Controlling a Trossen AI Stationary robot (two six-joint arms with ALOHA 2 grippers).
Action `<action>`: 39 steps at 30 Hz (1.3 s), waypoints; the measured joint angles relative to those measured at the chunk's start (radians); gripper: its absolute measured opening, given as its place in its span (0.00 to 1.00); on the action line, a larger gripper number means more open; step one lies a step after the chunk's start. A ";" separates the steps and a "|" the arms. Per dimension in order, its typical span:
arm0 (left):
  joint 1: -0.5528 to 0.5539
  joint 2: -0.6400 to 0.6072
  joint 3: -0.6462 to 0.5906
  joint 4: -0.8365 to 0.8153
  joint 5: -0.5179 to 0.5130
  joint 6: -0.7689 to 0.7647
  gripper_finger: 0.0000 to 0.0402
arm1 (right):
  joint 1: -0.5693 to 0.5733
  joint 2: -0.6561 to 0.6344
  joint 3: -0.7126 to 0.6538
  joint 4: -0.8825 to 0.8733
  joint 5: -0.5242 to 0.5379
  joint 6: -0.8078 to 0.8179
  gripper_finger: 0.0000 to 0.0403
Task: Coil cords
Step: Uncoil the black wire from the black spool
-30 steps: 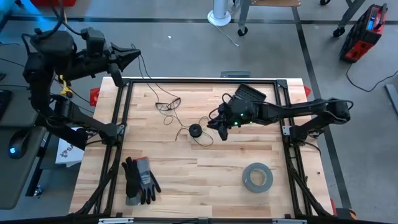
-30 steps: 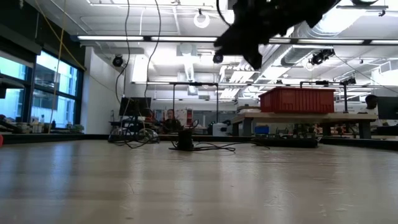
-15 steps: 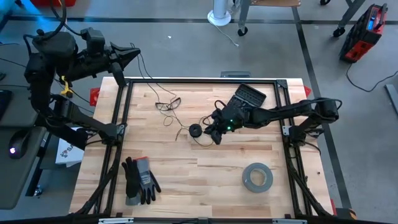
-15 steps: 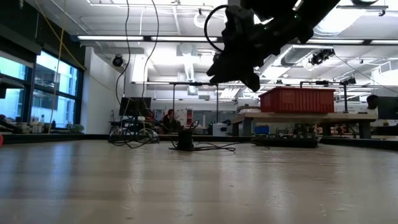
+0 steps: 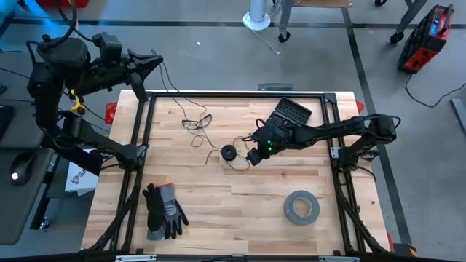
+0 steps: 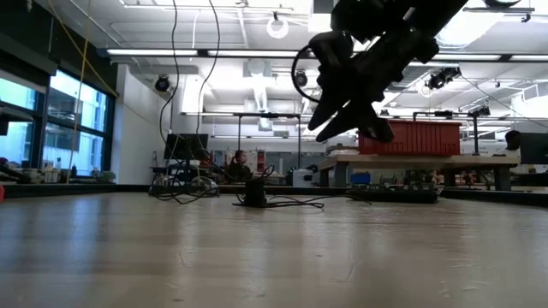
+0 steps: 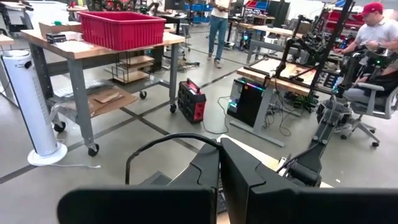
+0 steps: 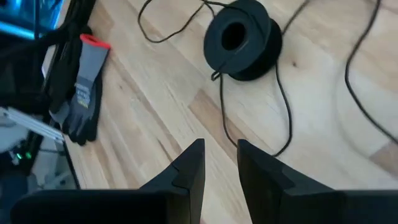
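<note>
Two arms were mine, and only the right one was over the work. My right gripper hung above the tabletop, just beside the small round black spool, which lay flat on the wood on the side toward my left arm. In the right wrist view the spool sat ahead of my fingertips, a little off their line, with its centre hole facing up. My right gripper's fingers stood slightly apart with a narrow gap between them, and nothing was held in that gap; bare wood showed through it.

The thin dark cord ran from the spool in loose loops across the tabletop toward the far corner by my left arm, with one small loop curling just below the spool. In the right wrist view a strand of the cord passed from the spool down past my fingertips without touching them. In the low view my right gripper hung clear of the surface, and the spool stood farther back on the wood with the cord trailing from it.

My left gripper waited off the tabletop's far corner, well apart from the spool, its fingers pressed together on the cord.

A pair of grey and black gloves lay near the front edge, well apart from my right gripper, and a grey tape roll lay on its near side.
</note>
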 joint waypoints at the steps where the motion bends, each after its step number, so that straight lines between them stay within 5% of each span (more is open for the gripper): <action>1: 0.000 0.000 0.000 0.000 0.000 0.000 0.00 | 0.000 0.000 0.000 0.000 0.001 0.027 0.22; 10: 0.000 0.000 0.000 -0.005 0.000 0.000 0.00 | 0.001 0.137 0.000 0.112 -0.043 0.164 0.22; 18: 0.000 0.000 0.000 -0.007 0.000 0.000 0.00 | -0.021 0.232 0.001 0.393 -0.009 0.329 0.22; 39: 0.000 0.000 0.000 -0.008 0.004 -0.002 0.00 | -0.040 0.300 0.000 0.454 0.024 0.434 0.22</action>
